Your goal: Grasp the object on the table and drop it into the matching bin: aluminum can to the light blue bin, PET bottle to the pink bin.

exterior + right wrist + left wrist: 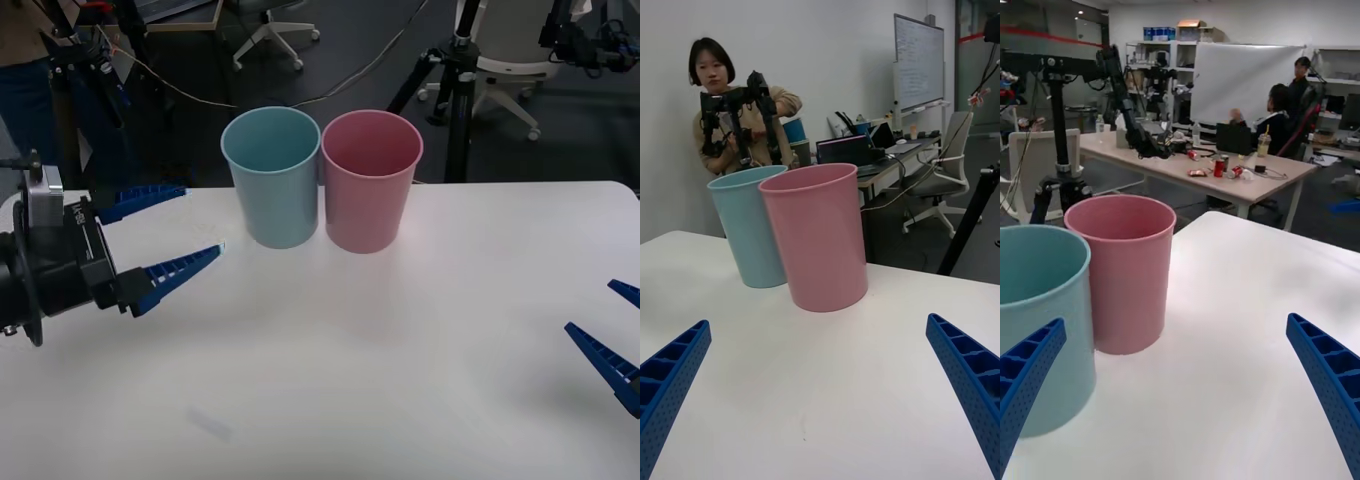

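Observation:
The light blue bin [272, 180] and the pink bin [370, 185] stand upright side by side at the back middle of the white table [400, 390], blue on the left. Nothing shows inside the part of either bin that I can see. My left gripper [203, 218] hovers open just left of the light blue bin, nothing between its fingers. Open too, my right gripper [588, 305] hovers at the table's right edge. The object, PET bottle or aluminum can, is out of view. The right wrist view faces the pink bin [820, 240] and the blue bin [749, 232].
Camera tripods [455, 90] and office chairs stand on the floor behind the table. A person [730, 112] stands behind the bins at a rig, touching nothing on the table. A far desk [1225, 169] holds clutter.

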Robot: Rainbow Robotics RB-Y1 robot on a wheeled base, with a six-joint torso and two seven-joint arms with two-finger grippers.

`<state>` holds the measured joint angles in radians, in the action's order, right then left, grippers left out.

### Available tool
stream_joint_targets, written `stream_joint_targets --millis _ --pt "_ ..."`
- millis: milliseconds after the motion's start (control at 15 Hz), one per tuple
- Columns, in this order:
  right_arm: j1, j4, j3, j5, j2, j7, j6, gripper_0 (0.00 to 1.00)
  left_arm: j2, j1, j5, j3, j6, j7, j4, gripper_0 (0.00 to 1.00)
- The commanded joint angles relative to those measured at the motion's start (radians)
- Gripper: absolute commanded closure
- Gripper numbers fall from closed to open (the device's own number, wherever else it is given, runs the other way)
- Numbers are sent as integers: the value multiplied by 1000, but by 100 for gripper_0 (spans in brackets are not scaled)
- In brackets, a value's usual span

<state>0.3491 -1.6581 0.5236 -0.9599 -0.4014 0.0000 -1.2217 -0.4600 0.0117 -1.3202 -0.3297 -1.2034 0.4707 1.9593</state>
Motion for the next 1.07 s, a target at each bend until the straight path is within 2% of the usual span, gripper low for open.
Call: stream_joint_targets --millis 67,200,467,733,1067 --pt "0 0 0 0 0 0 0 0 6 79 29 -26 1 -55 0 0" --pt "0 0 0 0 0 0 0 0 26 133 45 -40 -1 -73 1 0" --pt "0 0 0 0 0 0 0 0 169 238 10 -158 -81 -96 21 0" --pt "0 0 0 0 0 0 0 0 170 361 65 -196 -74 -119 47 0" --pt "0 0 0 0 0 0 0 0 170 410 67 -247 -71 -141 47 0"
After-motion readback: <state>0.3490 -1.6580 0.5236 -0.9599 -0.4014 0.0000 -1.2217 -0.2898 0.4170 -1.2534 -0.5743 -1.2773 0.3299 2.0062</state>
